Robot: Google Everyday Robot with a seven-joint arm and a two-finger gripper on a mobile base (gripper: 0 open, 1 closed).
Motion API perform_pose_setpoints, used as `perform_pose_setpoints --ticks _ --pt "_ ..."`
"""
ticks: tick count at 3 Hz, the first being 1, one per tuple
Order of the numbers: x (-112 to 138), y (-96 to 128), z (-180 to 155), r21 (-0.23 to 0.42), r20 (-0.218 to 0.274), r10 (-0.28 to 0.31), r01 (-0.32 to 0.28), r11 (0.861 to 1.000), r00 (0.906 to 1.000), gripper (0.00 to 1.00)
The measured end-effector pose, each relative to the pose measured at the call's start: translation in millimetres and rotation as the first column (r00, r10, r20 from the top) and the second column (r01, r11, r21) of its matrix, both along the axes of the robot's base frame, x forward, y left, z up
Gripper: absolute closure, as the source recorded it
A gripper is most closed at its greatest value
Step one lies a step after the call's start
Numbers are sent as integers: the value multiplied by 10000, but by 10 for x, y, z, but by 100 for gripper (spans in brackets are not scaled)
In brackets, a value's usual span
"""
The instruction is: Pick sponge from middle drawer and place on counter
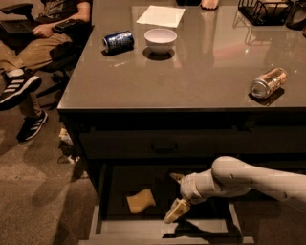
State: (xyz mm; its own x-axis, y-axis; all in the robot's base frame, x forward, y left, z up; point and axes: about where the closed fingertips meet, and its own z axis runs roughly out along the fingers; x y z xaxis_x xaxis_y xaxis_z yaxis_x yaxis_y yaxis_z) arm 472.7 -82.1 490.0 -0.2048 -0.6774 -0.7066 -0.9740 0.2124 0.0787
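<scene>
The pale-yellow sponge [141, 201] lies slightly bent on the dark floor of the open middle drawer [167, 229], left of centre. My gripper [175, 196] hangs inside the drawer, just right of the sponge and apart from it. Its two fingers [175, 211] are spread open and hold nothing. My white arm [248, 179] reaches in from the right. The glossy grey-brown counter [191, 81] sits above the drawer.
On the counter lie a blue can [118, 41], a white bowl [160, 39], a white paper sheet [161, 16], a tan can [268, 82] on its side and a black wire basket [265, 10]. A closed drawer front with a pull handle [164, 148] sits above. A seated person [33, 43] is at left.
</scene>
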Motion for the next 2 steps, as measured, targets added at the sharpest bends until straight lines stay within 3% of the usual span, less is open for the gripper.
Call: perform_pose_setpoints --ticks 2 --pt "63 109 -142 -272 -12 -67 67 9996 10000 0"
